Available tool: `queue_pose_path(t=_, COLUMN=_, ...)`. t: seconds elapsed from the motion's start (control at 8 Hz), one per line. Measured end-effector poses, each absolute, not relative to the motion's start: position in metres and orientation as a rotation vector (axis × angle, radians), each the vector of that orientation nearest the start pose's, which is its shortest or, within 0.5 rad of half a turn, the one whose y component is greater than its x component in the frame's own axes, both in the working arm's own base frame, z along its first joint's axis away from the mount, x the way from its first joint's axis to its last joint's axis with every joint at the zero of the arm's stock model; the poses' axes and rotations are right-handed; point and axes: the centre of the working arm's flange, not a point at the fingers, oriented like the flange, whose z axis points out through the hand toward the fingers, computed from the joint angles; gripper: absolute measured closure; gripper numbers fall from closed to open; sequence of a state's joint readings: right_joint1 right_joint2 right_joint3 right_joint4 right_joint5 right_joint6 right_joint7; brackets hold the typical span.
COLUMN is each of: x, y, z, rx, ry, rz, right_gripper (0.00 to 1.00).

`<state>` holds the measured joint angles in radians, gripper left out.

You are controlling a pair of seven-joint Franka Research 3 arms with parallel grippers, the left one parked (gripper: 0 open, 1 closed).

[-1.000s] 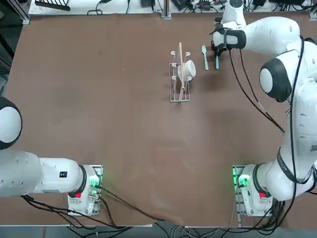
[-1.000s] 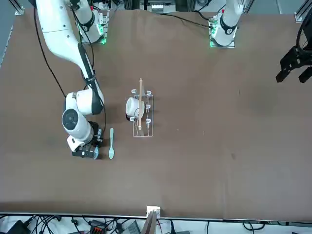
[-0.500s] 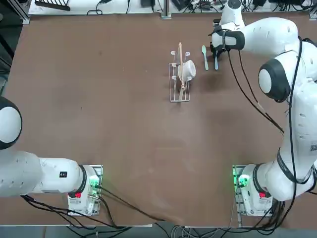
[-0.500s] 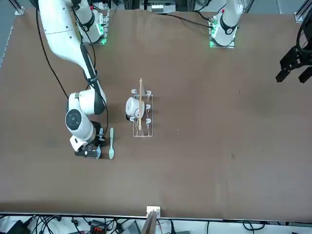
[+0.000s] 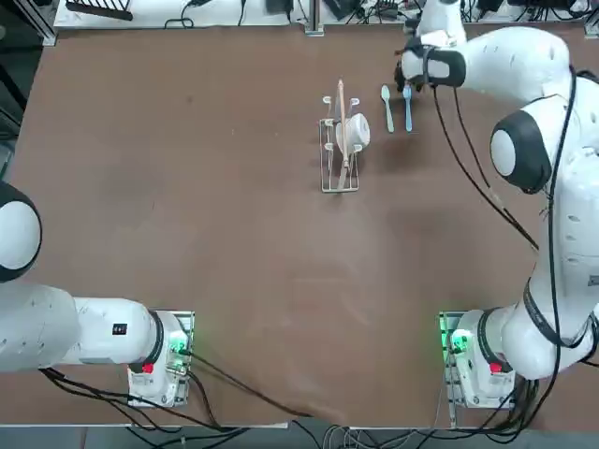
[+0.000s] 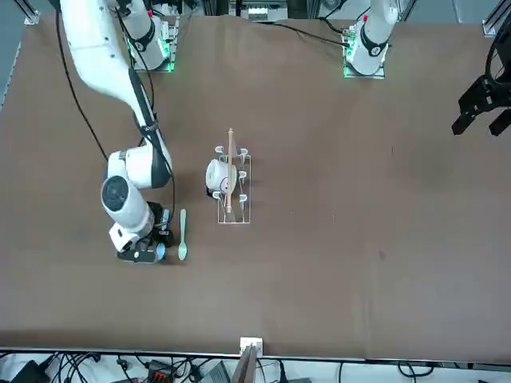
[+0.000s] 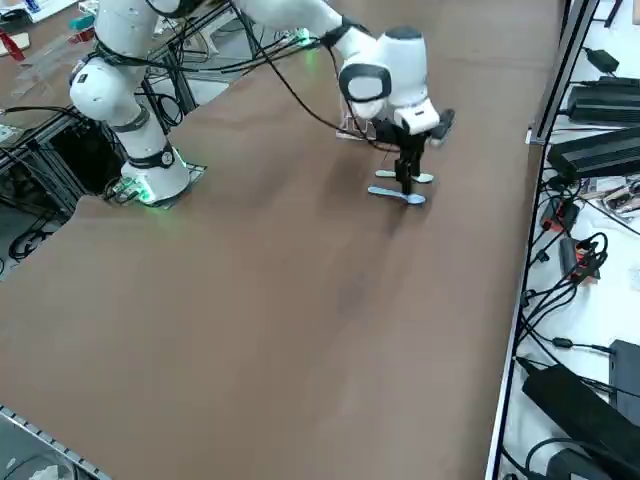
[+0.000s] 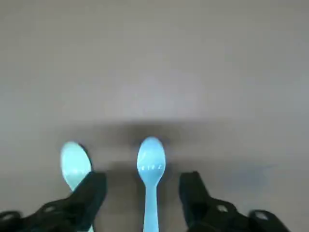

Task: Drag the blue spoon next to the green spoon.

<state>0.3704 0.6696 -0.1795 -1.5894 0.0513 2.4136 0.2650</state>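
Observation:
The blue spoon [image 5: 407,105] lies flat on the brown table, parallel to the green spoon [image 5: 387,107] and a small gap to its right, near the far edge. In the wrist view the blue spoon [image 8: 150,166] rests between my open right gripper's [image 8: 143,193] fingers [image 8: 91,193], untouched by either, and the green spoon [image 8: 73,162] lies just outside one finger. My right gripper [image 5: 412,77] hovers over the blue spoon's far end. In the side view it [image 7: 406,180] stands upright over the blue spoon [image 7: 398,196] and green spoon [image 7: 418,177].
A wire rack [image 5: 339,150] holding a white cup [image 5: 354,133] and a wooden stick stands just left of the spoons. The table's far edge [image 5: 374,28] is close behind the gripper, with cables beyond it.
My right gripper has gone from shut to open, and the hand has shifted a little toward the far edge. The blue spoon now lies slightly closer to the green one.

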Motion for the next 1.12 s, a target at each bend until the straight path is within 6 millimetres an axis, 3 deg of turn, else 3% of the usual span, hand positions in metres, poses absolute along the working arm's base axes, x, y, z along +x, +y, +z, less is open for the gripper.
queue_pose_path(t=0.38, x=0.696, y=0.106, z=0.396, rx=-3.117, ry=0.222, rz=-0.344, right_gripper=0.00)
queue_pose_path(t=0.75, x=0.649, y=0.030, z=0.538, rx=-3.096, ry=0.383, rz=-0.210, right_gripper=0.00)
queue_pose_path(t=0.88, x=0.629, y=0.004, z=0.577, rx=-3.087, ry=0.432, rz=-0.163, right_gripper=0.00)
queue_pose_path(t=1.0, x=0.612, y=-0.010, z=0.602, rx=-3.083, ry=0.460, rz=-0.109, right_gripper=0.00)
queue_pose_path(t=1.12, x=0.604, y=-0.014, z=0.612, rx=-3.087, ry=0.466, rz=-0.071, right_gripper=0.00)
